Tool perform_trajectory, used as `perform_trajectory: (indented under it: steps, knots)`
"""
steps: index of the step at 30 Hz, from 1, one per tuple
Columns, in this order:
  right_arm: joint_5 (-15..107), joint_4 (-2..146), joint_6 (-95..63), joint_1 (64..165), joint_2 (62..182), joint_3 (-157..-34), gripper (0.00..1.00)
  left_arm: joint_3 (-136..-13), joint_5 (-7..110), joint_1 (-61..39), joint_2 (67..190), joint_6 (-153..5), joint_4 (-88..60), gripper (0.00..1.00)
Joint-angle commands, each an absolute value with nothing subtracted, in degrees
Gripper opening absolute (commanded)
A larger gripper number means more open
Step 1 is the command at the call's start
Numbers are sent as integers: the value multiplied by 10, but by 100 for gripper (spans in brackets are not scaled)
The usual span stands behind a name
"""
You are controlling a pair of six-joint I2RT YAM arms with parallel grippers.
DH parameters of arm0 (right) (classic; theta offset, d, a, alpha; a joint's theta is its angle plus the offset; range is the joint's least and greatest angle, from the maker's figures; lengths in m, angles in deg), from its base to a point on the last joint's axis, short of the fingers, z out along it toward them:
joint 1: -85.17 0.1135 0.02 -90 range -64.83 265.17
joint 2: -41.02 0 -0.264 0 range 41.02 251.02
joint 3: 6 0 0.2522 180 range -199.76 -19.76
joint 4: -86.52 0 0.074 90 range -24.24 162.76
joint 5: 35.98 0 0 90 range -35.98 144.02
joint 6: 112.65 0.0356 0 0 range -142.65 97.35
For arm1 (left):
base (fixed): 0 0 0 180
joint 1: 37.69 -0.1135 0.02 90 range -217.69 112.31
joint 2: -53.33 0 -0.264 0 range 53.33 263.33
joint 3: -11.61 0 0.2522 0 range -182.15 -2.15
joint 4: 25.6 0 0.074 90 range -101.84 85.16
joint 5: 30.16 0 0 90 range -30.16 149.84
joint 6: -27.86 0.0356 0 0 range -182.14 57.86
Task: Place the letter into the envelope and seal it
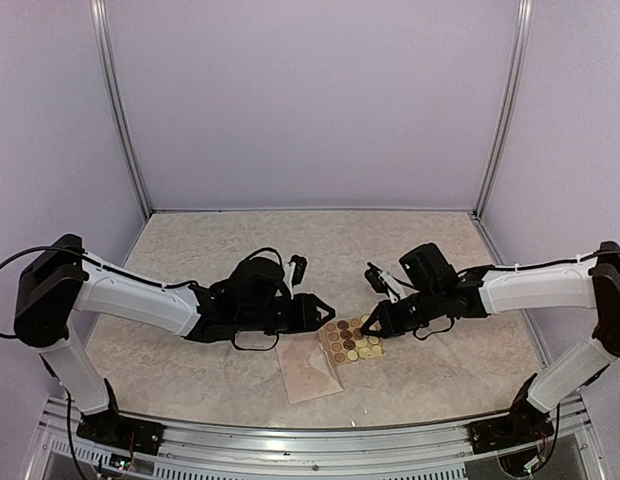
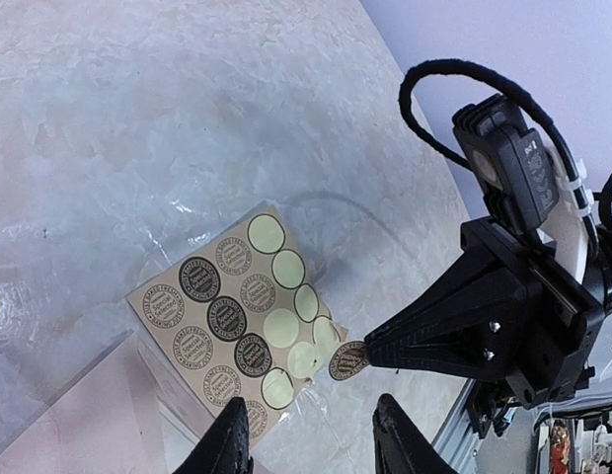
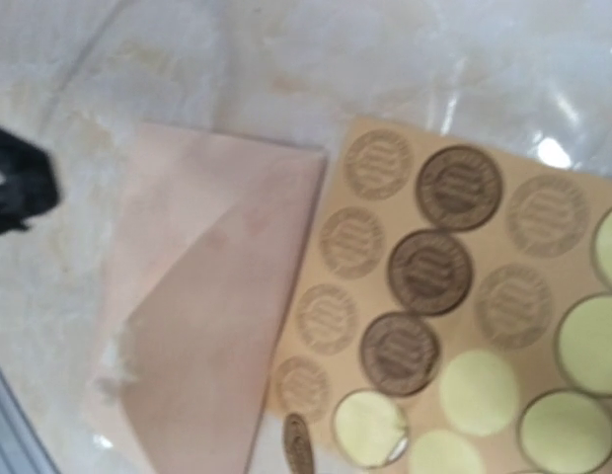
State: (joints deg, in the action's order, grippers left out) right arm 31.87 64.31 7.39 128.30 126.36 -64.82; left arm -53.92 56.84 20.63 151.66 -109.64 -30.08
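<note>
Your right gripper (image 2: 370,353) is clamped on a round brown sticker (image 2: 347,360) at the sheet's (image 2: 148,296) edge. Your left gripper (image 2: 311,407) hangs with jaws apart, empty. The envelope (image 3: 217,296) lies flat on the table (image 1: 190,240), against the sheet.

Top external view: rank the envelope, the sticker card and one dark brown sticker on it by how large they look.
1. envelope: largest.
2. sticker card: somewhat smaller.
3. dark brown sticker: by far the smallest.
All three lie flat at about the same distance from the camera, so the order is not skewed.
</note>
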Motion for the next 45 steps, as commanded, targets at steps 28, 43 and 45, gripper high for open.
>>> perform_trajectory:
  steps: [28, 43, 45]
  knots:
    - [317, 696, 142, 1314, 1218, -612, 0, -450, 585, 185, 1556, -1037, -195, 36]
    - [309, 701, 138, 1317, 1234, -619, 0, -262, 619, 205, 1305, -1192, -77, 37]
    - [309, 700, 138, 1318, 1235, -619, 0, -258, 623, 213, 1277, -1193, -60, 37]
